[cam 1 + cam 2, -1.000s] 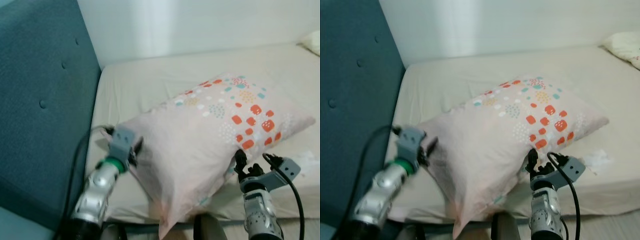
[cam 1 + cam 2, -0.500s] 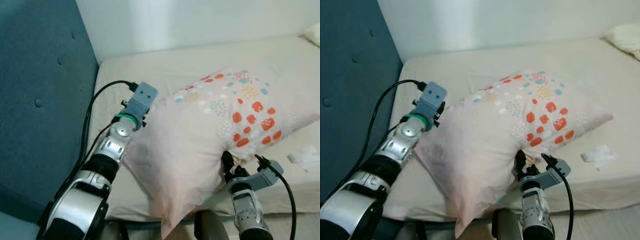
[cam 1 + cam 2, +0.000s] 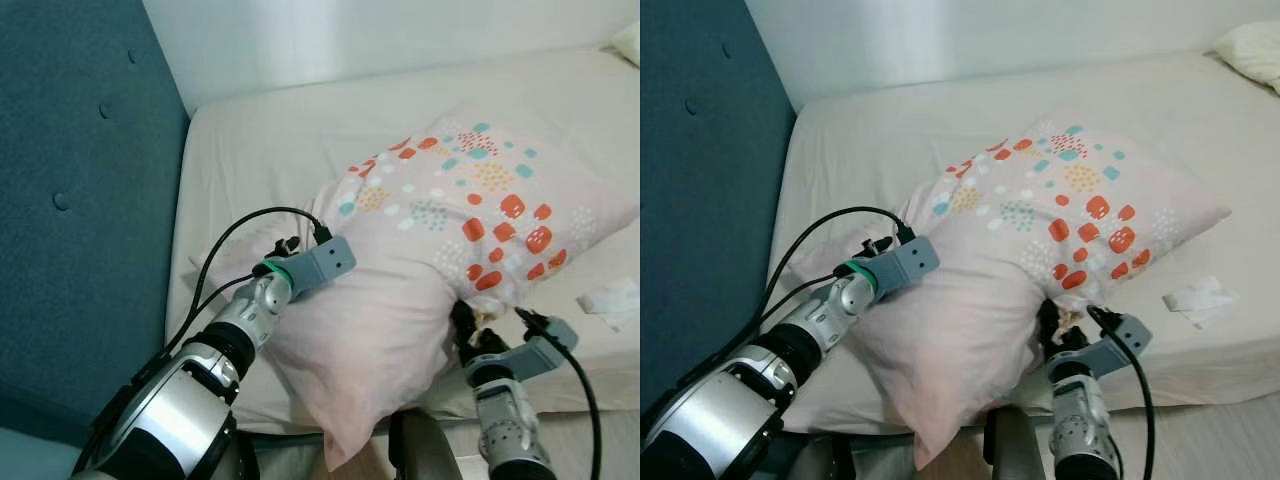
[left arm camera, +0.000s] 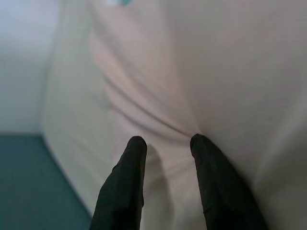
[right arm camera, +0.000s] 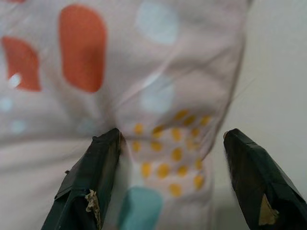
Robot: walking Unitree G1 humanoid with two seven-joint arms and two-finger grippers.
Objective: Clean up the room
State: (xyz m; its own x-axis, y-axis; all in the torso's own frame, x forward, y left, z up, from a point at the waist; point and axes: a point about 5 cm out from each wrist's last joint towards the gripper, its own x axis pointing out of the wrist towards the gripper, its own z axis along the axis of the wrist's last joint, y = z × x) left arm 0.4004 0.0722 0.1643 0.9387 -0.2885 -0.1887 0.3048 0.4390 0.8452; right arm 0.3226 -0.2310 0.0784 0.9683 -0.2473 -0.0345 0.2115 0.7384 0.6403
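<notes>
A large pale pink pillow (image 3: 430,260), patterned with orange, teal and white patches, is lying across the bed (image 3: 260,140) near its front edge, with its lower corner hanging over that edge. It is being touched from two sides. The left gripper (image 4: 165,143) is being pressed into the pillow's left side, towards the headboard end of the bed — in the left wrist view its two black fingers (image 4: 124,187) are standing a little apart with an open gap between their tips, so the cloth is not pinched. The left arm (image 3: 230,340) is reaching in from the bed's front left corner, its grey wrist block resting against the pillow's upper face.

The right gripper (image 5: 177,139) is being held at the pillow's underside by the front edge of the bed, below the orange patches. Its fingers (image 5: 91,177) are spread wide, with the pillow's edge — a part bearing yellow dots and a teal patch — lying between them; one finger is touching the fabric, while the other is standing clear of it beside the sheet.

A teal tufted headboard (image 3: 70,200) is rising along the left of the bed. A small crumpled white tissue (image 3: 1200,298) is lying on the sheet near the front right edge, apart from the pillow, and a second pale pillow (image 3: 1250,45) is showing at the far right corner.
</notes>
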